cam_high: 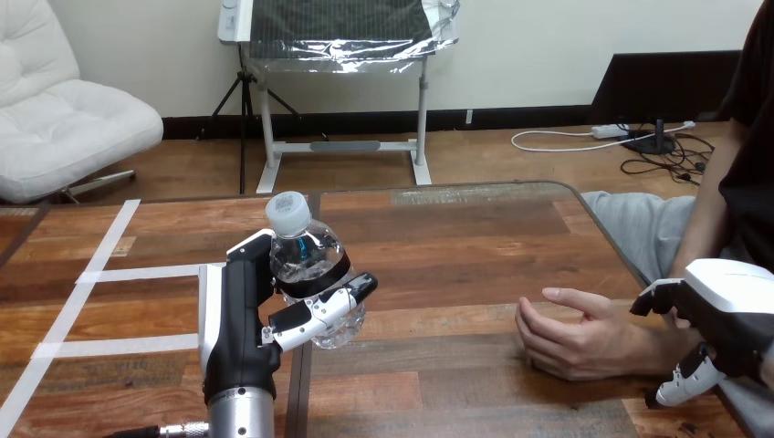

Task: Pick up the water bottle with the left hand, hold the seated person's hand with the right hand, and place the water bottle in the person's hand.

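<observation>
A clear water bottle point(306, 265) with a white cap and a dark label is held upright above the table, left of centre. My left hand point(242, 310) is shut on it, fingers curled round its lower body. The person's hand point(575, 333) rests on the table at the right, loosely cupped with the thumb up. My right hand point(721, 324) sits at the person's wrist, its fingers open above and below the wrist.
The wooden table point(456, 255) carries white tape lines point(137, 274) on its left part. Its far edge runs across the middle of the view and its right edge slants down past the person's leg.
</observation>
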Controlling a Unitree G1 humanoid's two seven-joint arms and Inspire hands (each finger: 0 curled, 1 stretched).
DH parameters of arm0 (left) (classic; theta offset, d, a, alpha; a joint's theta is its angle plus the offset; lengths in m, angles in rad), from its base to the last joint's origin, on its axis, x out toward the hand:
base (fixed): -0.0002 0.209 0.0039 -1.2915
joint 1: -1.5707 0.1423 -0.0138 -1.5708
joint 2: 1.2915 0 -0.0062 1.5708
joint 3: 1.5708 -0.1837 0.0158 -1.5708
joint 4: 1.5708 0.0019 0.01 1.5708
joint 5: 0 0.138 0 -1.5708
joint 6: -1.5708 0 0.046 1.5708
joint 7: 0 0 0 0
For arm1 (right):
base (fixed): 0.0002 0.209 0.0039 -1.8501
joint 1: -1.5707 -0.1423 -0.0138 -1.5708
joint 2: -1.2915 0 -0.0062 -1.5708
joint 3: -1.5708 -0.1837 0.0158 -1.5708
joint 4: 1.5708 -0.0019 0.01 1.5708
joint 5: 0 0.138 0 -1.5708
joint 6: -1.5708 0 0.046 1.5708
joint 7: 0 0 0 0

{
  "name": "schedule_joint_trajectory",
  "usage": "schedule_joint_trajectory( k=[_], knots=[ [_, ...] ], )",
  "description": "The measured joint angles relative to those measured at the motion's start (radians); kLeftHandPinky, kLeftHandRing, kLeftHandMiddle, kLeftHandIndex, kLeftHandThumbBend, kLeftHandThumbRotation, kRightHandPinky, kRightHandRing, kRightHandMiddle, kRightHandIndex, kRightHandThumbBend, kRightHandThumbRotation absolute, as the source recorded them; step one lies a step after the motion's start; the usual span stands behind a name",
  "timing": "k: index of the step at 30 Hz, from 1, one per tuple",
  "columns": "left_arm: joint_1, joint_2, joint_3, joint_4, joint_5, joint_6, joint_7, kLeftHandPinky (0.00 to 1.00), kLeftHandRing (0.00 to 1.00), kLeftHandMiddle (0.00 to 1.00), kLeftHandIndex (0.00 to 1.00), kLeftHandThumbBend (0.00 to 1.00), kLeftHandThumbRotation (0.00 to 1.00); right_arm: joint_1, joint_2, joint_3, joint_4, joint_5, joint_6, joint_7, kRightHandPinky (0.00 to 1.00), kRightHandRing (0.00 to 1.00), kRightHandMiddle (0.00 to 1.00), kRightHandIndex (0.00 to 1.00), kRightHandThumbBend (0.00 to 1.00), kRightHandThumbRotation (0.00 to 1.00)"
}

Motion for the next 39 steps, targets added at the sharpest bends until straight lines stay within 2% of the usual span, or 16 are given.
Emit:
schedule_joint_trajectory(
  k=[13,24,39],
  knots=[
    [0.0,0.0,0.001,0.0,0.001,0.0,-0.001,0.35,0.4,0.45,0.43,0.71,0.0,-0.035,-0.021,0.041,0.106,-0.007,-0.043,-0.039,0.72,0.79,0.8,0.77,0.78,0.0],
    [0.001,0.0,0.001,0.0,0.001,0.0,-0.001,0.35,0.4,0.45,0.43,0.71,0.0,-0.05,-0.026,0.052,0.184,-0.006,-0.081,-0.095,0.71,0.77,0.79,0.75,0.79,0.0],
    [0.002,0.0,0.002,-0.002,0.001,0.002,-0.001,0.36,0.4,0.45,0.43,0.71,0.0,-0.083,-0.026,0.076,0.258,-0.002,-0.1,-0.156,0.7,0.76,0.78,0.74,0.79,0.0]
  ],
)
